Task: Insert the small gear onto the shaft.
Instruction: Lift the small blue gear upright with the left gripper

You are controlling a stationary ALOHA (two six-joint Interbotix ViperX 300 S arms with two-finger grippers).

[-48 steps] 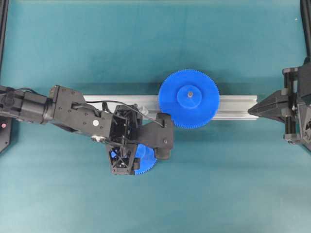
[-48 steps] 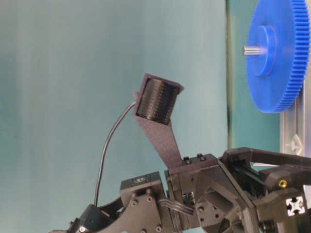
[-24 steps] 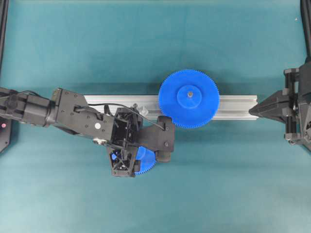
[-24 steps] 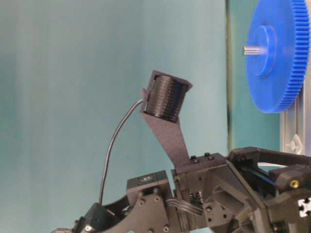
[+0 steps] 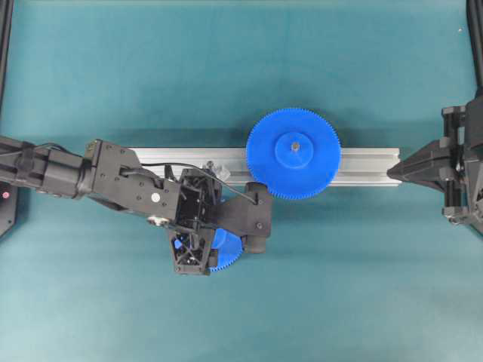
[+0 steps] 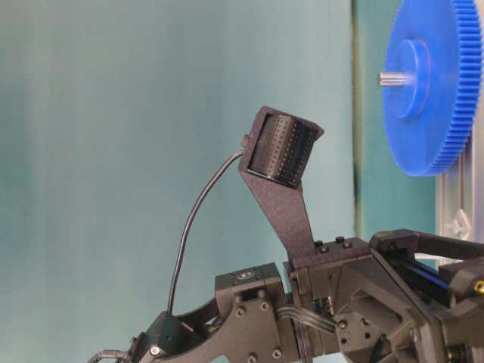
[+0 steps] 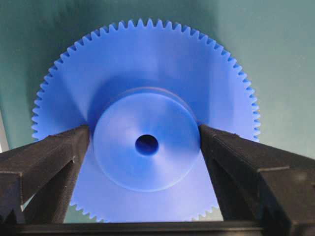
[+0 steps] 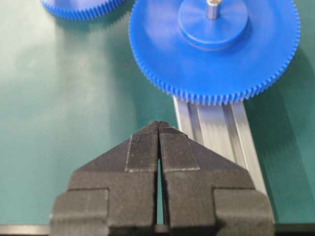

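Note:
The small gear [image 7: 147, 88] is a blue toothed disc with a raised hub and a central hole. My left gripper [image 7: 144, 133] points down over it, and its two black fingers [image 7: 59, 152] press both sides of the hub. In the overhead view the gear [image 5: 228, 255] peeks out from under the left gripper [image 5: 196, 247], just in front of the bar. I cannot tell whether it rests on the mat. The shaft's translucent base [image 5: 216, 167] shows on the bar, mostly hidden by the left arm. My right gripper [image 5: 392, 173] is shut and empty at the bar's right end [image 8: 158, 126].
A wider blue gear [image 5: 293, 154] sits on its own pin on the long silver aluminium bar [image 5: 362, 166]. Both also show in the right wrist view, the gear [image 8: 162, 49] and the bar [image 8: 211, 128]. The left wrist camera mount [image 6: 283, 147] rises in the table-level view.
The left arm's wrist has shifted slightly; its camera mount moved right in the table-level view. The small gear stays in the same spot. The right arm has not moved.

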